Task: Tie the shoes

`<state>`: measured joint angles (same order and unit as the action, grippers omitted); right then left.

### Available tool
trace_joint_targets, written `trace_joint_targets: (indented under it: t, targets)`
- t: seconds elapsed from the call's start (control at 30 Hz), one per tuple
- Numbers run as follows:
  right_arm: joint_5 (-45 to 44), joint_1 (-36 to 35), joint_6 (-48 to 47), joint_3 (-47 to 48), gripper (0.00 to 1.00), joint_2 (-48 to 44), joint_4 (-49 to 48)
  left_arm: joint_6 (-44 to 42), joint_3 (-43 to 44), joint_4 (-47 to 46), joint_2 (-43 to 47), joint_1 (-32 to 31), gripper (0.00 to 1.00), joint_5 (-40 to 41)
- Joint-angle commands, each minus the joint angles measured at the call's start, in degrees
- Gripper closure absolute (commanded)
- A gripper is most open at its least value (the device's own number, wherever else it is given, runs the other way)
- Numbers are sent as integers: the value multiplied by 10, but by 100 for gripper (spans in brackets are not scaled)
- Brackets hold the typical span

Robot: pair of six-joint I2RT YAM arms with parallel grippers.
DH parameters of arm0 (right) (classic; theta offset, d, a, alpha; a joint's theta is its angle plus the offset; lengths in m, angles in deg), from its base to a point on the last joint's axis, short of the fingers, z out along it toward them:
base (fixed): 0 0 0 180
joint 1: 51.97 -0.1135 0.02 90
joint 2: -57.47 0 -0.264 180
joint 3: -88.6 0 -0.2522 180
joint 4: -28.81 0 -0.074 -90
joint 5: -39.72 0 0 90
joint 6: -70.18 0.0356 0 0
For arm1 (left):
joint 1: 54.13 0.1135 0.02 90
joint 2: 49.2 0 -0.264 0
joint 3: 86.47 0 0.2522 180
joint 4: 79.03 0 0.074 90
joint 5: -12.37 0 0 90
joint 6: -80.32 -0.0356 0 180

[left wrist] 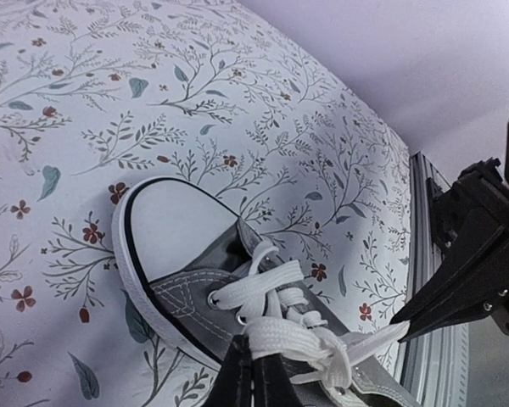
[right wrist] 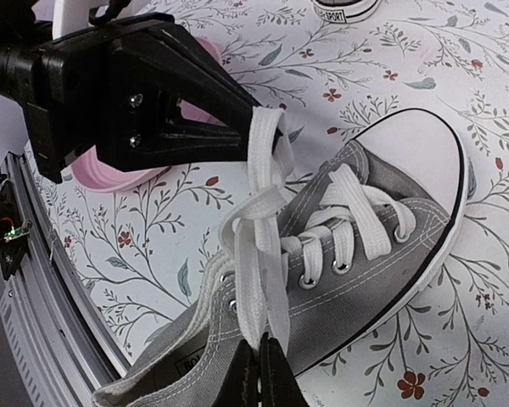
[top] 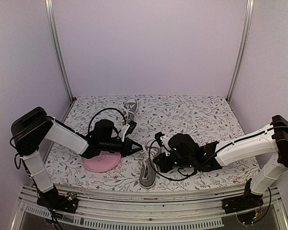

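Both grippers pinched shut on the laces of the near shoe

We see the left gripper (left wrist: 253, 363) with its fingers (right wrist: 237, 127) pressed together on a folded loop of white lace (right wrist: 267, 144), lifted above the eyelets. The right gripper (right wrist: 263, 360) is closed just as tightly on another strand of the same lace – no gap shows between its tips. The near shoe (top: 148, 173) lies on the floral tablecloth (top: 206, 115) between the two grippers, heel toward the front edge and toe pointing away, just beside the pink plate (top: 98, 164). The second shoe (top: 130, 105) sits well apart, near the back of the table – neither gripper touches it.
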<state>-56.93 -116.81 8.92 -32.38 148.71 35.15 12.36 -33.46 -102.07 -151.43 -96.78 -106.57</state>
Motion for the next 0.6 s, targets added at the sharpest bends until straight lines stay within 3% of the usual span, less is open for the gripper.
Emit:
trace_joint_targets:
  t: [0.0, 0.5, 0.57]
  targets:
    - [7, 8, 6, 26, 98, 13, -21, -43, 26, 39, -11, -7, 100, -23]
    - [25, 17, 6, 55, 98, 50, -33, -45, 52, 37, -38, -20, 99, -25]
    - [21, 18, 10, 51, 97, 47, -32, -36, 42, 37, -31, -20, 83, 8]
